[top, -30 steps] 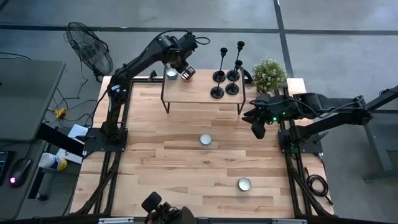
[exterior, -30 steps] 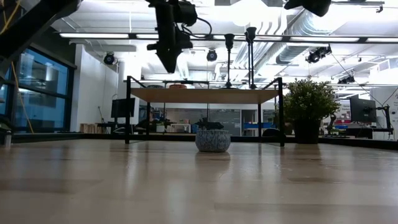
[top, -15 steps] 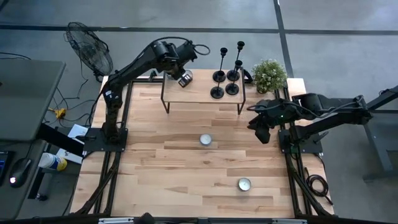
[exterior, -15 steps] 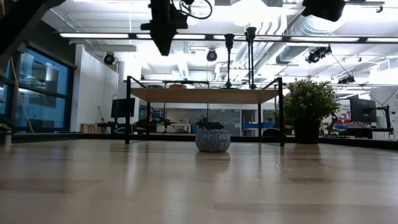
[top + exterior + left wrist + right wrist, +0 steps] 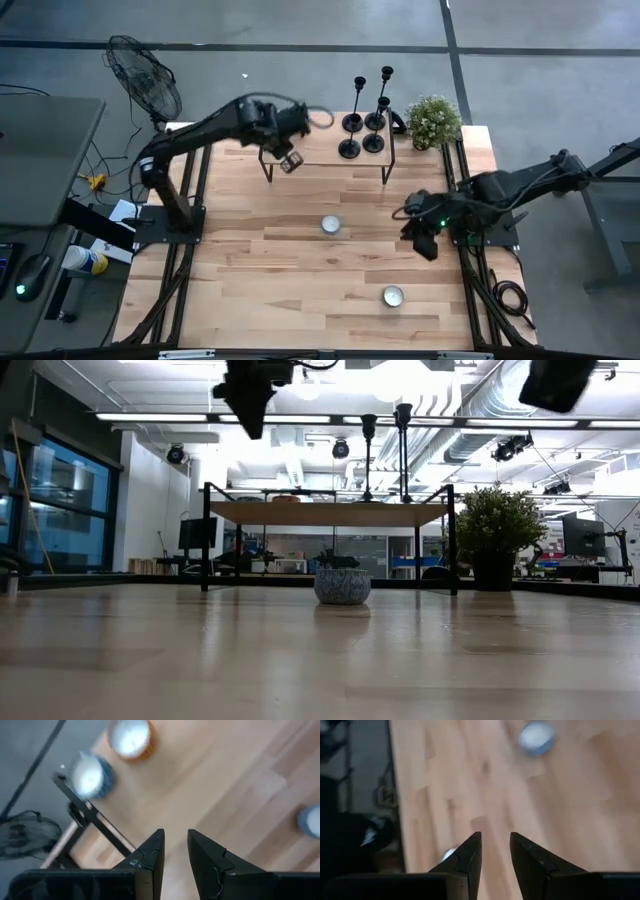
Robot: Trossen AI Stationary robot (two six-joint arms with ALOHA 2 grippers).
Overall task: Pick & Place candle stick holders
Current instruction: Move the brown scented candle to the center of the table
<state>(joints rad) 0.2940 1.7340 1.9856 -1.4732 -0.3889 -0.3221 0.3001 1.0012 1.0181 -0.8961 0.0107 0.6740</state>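
On the shelf (image 5: 320, 150), candle stick holders (image 5: 362, 125) stand right of left gripper (image 5: 290, 163).

Four slim black candle stick holders (image 5: 363, 118) stand upright in a tight cluster at the right end of a small raised wooden shelf (image 5: 320, 150), toward twelve o'clock on the table; each has a round disc base, a thin stem and a small cup on top. Seen from above, two stand at the back and two nearer the shelf's front edge, their bases close together, and the stems differ in height. From table level only the two tallest (image 5: 403, 450) show clearly above the shelf top, side by side and straight.
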